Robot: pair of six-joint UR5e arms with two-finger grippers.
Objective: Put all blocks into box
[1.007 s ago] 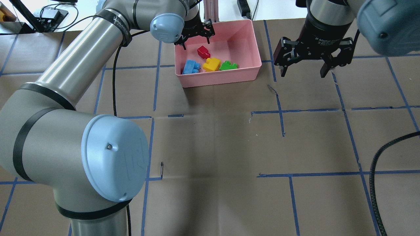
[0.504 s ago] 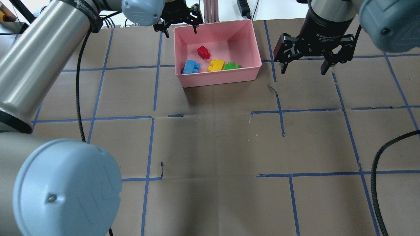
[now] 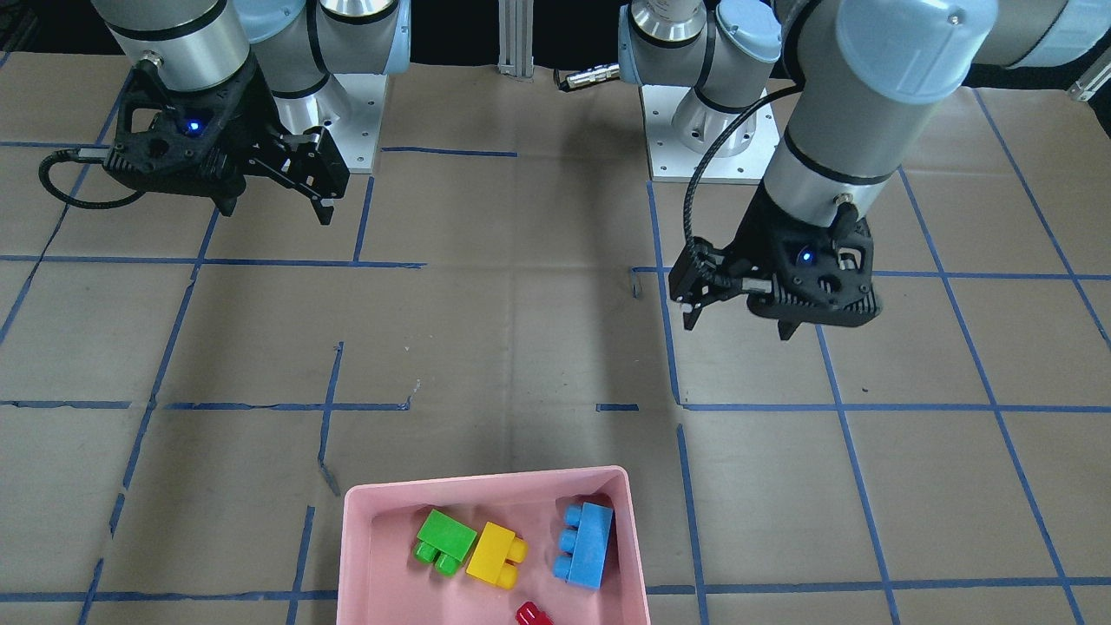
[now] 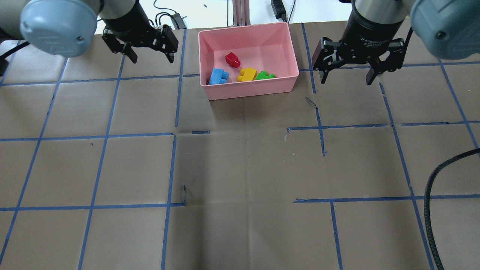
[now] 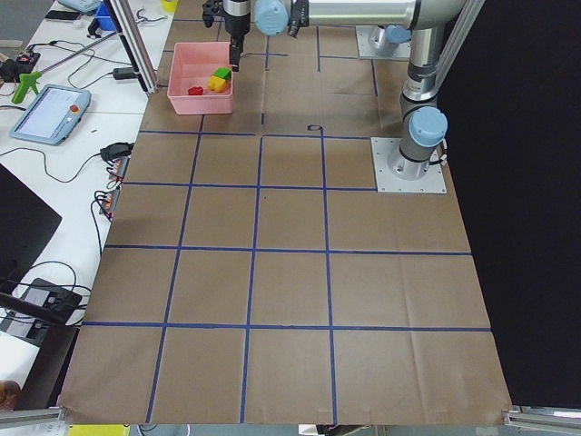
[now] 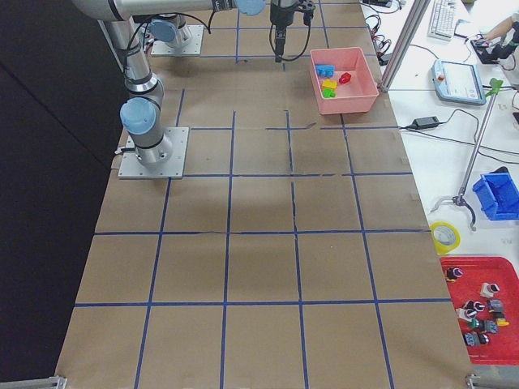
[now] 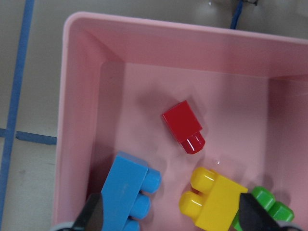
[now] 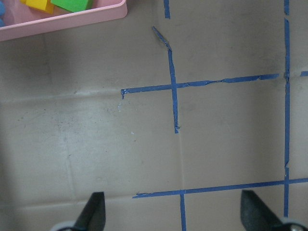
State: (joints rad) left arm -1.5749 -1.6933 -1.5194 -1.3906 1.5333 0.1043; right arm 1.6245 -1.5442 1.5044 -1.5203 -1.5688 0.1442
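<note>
The pink box (image 4: 249,90) stands at the table's far middle. Inside it lie the red block (image 4: 232,59), the light blue block (image 4: 218,76), the yellow block (image 4: 247,74) and the green block (image 4: 264,75). My left gripper (image 4: 152,56) is open and empty, above the table just left of the box. My right gripper (image 4: 347,77) is open and empty, above the table just right of the box. The left wrist view looks down on the box floor with the red block (image 7: 183,126) in the middle.
Brown paper with a blue tape grid (image 4: 176,135) covers the table. A black cable (image 4: 431,210) hangs at the right edge. An aluminium post (image 4: 240,11) stands behind the box. Both arm bases (image 3: 343,113) are at the robot's side.
My left arm has drawn back from over the box's far left corner to its left side, gripper still open. The right gripper has stayed in place.
</note>
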